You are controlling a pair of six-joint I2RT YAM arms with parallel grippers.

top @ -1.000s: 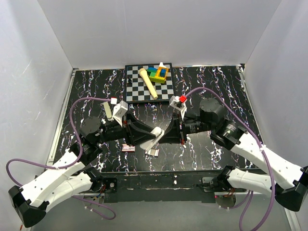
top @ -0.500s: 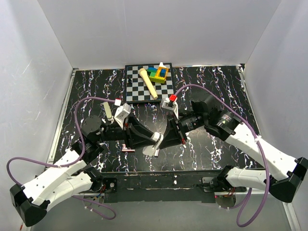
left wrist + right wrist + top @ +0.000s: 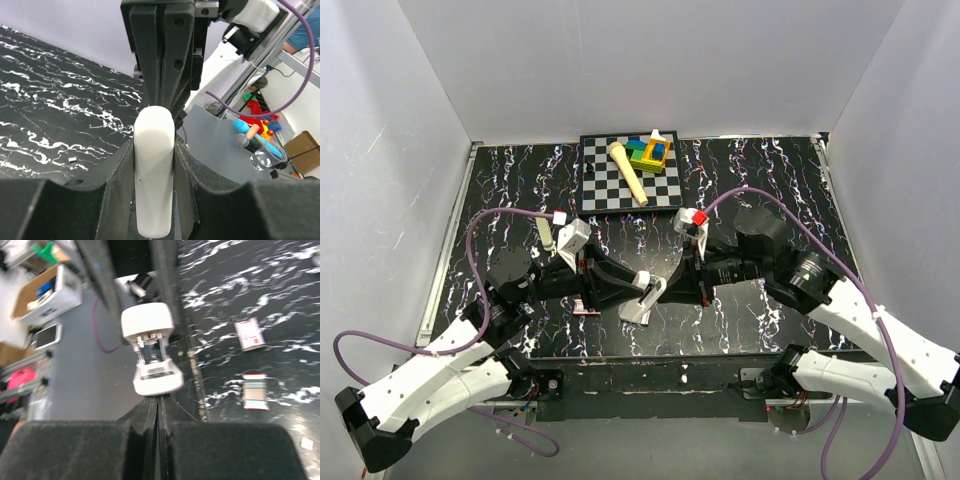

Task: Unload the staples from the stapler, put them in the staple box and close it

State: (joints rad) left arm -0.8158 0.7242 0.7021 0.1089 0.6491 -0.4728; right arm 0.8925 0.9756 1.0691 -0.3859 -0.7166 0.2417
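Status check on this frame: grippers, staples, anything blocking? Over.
Left gripper clamped on white stapler, held above table. Right gripper shut, tip at stapler's end. Staples visible on table. Nothing in the way.

Left arm (image 3: 430,375) and right arm (image 3: 885,335): white shells low in frame, black joint housings toward centre. Purple cable (image 3: 470,245) looped along each. Left pincer (image 3: 638,296) and right pincer (image 3: 672,290) matte black, wedge-shaped.

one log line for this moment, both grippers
left gripper: shut on stapler | right gripper: shut, tips at stapler's end
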